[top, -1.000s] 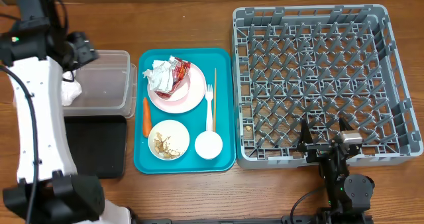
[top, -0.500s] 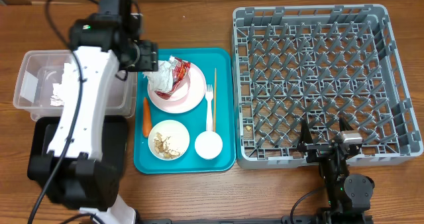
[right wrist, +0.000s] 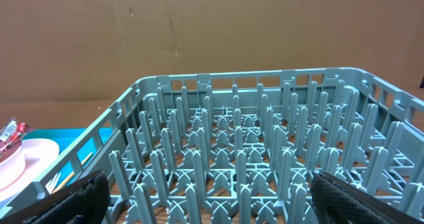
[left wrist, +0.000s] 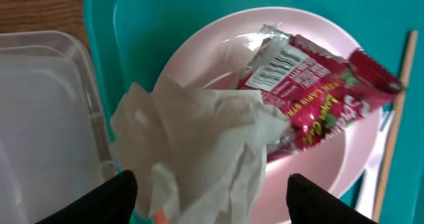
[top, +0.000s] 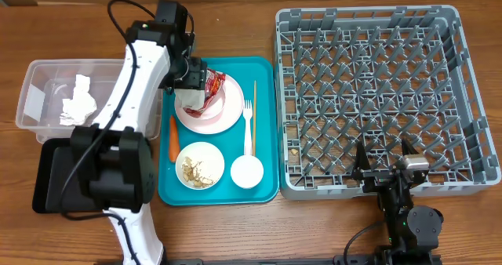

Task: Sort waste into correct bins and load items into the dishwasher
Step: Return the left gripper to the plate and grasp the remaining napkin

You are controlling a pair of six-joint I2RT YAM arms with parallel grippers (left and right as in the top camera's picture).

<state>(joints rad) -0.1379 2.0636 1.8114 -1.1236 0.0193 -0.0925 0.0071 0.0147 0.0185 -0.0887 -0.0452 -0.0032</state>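
My left gripper (top: 190, 74) hangs open over the left side of the pink plate (top: 225, 116) on the teal tray (top: 265, 139). In the left wrist view its fingertips (left wrist: 118, 192) straddle a crumpled white napkin (left wrist: 205, 138) without touching it; the red wrapper (left wrist: 311, 85) lies beside it on the plate (left wrist: 215, 55). An orange carrot (top: 173, 136), a bowl of scraps (top: 199, 165), a white cup (top: 246, 171), a fork (top: 249, 124) and a wooden stick (top: 254, 100) share the tray. The clear tub (top: 43, 85) holds another napkin (top: 78, 104). My right gripper (top: 384, 167) is open at the grey rack's (top: 376, 77) near edge.
A shallow black tray (top: 55, 179) lies in front of the clear tub, left of the teal tray. The left arm's white link runs from the table's front edge up across the tub's right side. The rack's upright pegs (right wrist: 252, 151) fill the right wrist view.
The left arm swung right, from over the clear tub to above the pink plate. The tub stayed in place and now shows a napkin inside. The right arm stayed still.
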